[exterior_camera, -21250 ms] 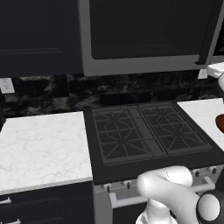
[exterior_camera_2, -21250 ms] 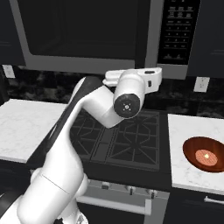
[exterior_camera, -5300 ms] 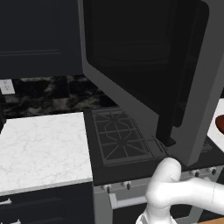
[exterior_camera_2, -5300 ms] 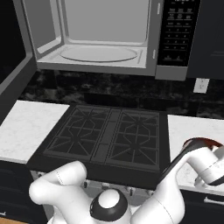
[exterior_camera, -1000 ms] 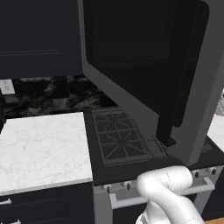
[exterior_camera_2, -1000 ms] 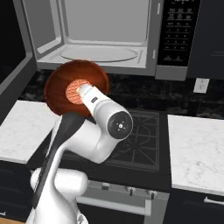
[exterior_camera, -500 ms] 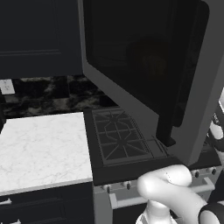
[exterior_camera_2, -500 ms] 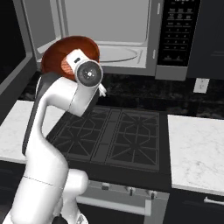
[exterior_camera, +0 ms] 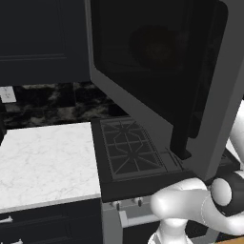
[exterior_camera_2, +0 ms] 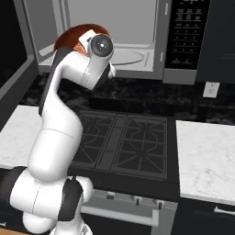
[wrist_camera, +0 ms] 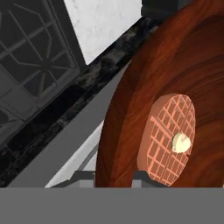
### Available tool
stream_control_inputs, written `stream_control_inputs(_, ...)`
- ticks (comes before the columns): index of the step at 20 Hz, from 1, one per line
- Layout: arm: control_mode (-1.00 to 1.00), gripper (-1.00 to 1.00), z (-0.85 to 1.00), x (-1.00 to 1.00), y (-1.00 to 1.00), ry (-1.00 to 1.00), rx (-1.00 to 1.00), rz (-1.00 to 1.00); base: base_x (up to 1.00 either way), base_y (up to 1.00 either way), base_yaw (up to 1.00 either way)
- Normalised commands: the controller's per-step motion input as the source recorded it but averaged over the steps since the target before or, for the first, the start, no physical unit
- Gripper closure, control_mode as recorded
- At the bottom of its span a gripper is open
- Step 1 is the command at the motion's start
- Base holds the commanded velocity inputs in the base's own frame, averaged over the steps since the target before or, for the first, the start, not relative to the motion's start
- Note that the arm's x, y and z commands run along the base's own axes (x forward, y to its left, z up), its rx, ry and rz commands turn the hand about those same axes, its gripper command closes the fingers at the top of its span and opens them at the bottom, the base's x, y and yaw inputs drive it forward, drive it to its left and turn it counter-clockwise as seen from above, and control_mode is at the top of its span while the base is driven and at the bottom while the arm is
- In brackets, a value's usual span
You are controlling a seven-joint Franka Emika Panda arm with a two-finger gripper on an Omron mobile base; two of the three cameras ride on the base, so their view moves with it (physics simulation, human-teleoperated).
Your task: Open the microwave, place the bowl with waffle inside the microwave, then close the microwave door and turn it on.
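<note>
Worktop, left: we see a white marble worktop (exterior_camera: 45, 162) beside the stove (exterior_camera: 131, 150) in the left base view; its left side is cut off by the frame.
Microwave door: the microwave door (exterior_camera: 157, 71) hangs swung open over the stove and takes up most of the left base view; through its dark glass we make out a faint round shape, too dim to name. The black bar handle (exterior_camera: 202, 95) runs down its right edge.
Microwave: in the right base view we look into the open microwave (exterior_camera_2: 128, 36), its grey cavity and pale turntable (exterior_camera_2: 126, 56) visible, the control panel (exterior_camera_2: 182, 34) to the right. Its top is cut off.
Bowl: the reddish-brown bowl (exterior_camera_2: 73, 36) sits raised at the left front of the cavity opening, mostly hidden behind the wrist in the right base view. In the hand view the bowl (wrist_camera: 175, 87) looms close, tilted in the frame, its right part cut off.
Waffle: the hand view shows us the waffle (wrist_camera: 166, 135) lying in the bowl with a pale dab of butter (wrist_camera: 181, 142) on it.
Pincer: we see the pincer (wrist_camera: 114, 177) narrowly parted, clamped on the bowl's rim; the finger tips are barely visible at the bottom edge.
Worktop, right: a second white marble stretch (exterior_camera_2: 206, 160) lies right of the stove.
</note>
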Motion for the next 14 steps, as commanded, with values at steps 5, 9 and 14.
stream_control_inputs(5, -1.0, 1.0, 0.03, 0.85, 0.0, 0.02, 0.0, -0.03, 0.0, 0.0, 0.0)
stream_control_inputs(9, -1.0, 1.0, -0.03, 0.62, 0.0, 0.0, -0.07, -0.11, 0.0, 0.0, 0.0)
stream_control_inputs(14, -1.0, 1.0, -0.13, 0.71, 0.0, 0.01, -0.02, -0.11, 0.0, 0.0, 0.0)
